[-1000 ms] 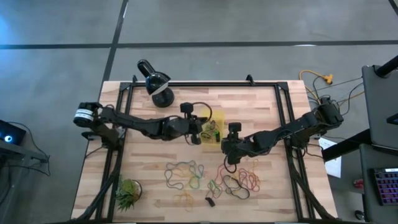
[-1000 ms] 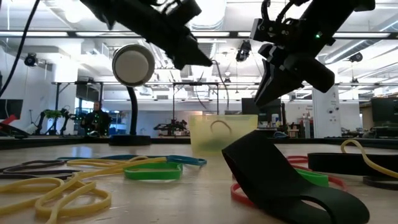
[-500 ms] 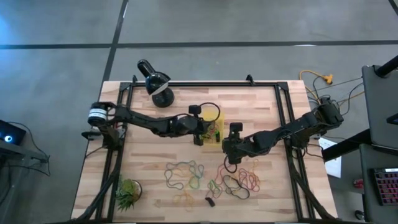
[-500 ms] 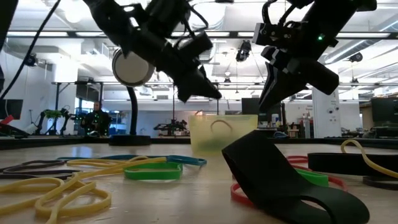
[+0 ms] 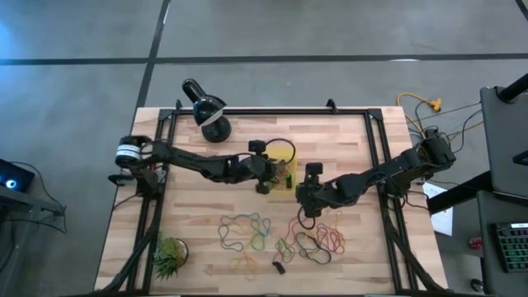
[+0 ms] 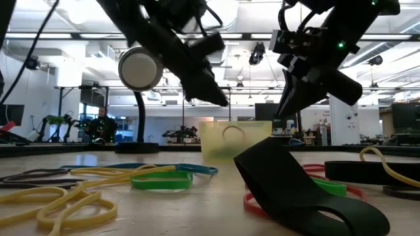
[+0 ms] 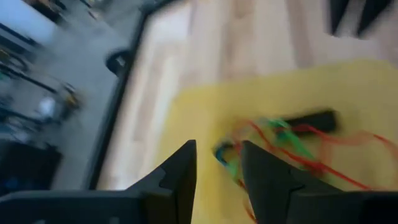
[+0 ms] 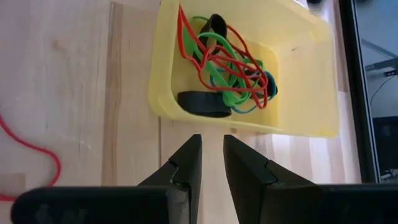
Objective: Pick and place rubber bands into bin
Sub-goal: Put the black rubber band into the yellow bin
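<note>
The yellow bin [image 5: 286,158] stands at mid-table with a tangle of red, green and black rubber bands [image 8: 227,62] inside it. My left gripper [image 7: 219,163] hangs open over the bin's left part with nothing between its fingers; under them a blue-green band [image 7: 225,154] lies on the bin's floor. My right gripper [image 8: 212,155] hovers just right of the bin [image 8: 249,118], pointing at its wall. Its fingers stand a narrow gap apart with only bare wood between them. Loose rubber bands [image 5: 247,233] lie on the near half of the table.
A black domed lamp [image 5: 206,107] stands at the far left and a small spiky plant [image 5: 169,256] at the near left corner. More loose bands [image 5: 318,239] lie near the right gripper, and a black band [image 6: 289,187] lies close to the low camera. A black frame [image 5: 272,113] borders the table.
My left gripper has gone down over the bin, and has tipped its fingers further downward. My right gripper has stayed where it was.
</note>
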